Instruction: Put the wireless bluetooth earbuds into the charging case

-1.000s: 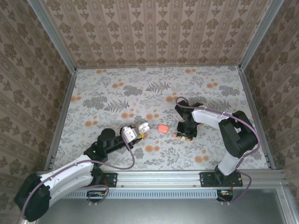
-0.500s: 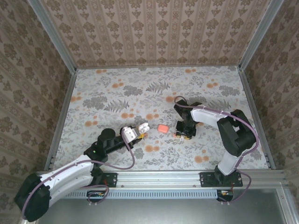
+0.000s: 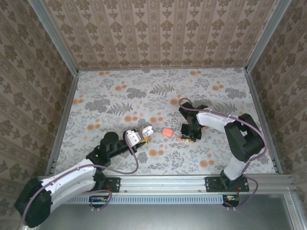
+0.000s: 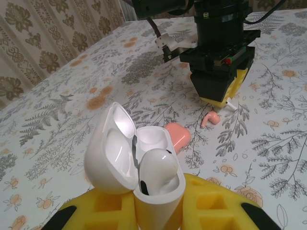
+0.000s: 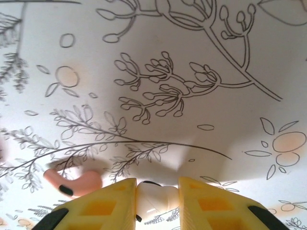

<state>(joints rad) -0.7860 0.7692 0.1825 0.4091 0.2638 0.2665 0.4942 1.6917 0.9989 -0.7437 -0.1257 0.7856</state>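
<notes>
My left gripper (image 4: 156,207) is shut on the white charging case (image 4: 144,165), held upright with its lid swung open to the left. One white earbud (image 4: 157,167) sits in the case's near socket; the far socket looks hollow. In the top view that case (image 3: 146,130) sits at the tip of my left gripper (image 3: 142,135). My right gripper (image 5: 157,197) points down at the table, shut on a second white earbud (image 5: 154,200) between its yellow pads. A pinkish earbud (image 5: 72,181) lies on the cloth just left of it, also visible from the left wrist as the pink earbud (image 4: 210,119) under the right gripper (image 4: 218,98).
A closed pinkish-red case (image 3: 167,132) lies on the floral cloth between the two grippers, seen behind the white case as the pink case (image 4: 176,136). Patterned walls and metal rails (image 3: 64,115) enclose the table on three sides.
The right gripper's jaws have drawn in onto the white earbud and the arm has shifted slightly left. The left arm and its case have stayed still.
</notes>
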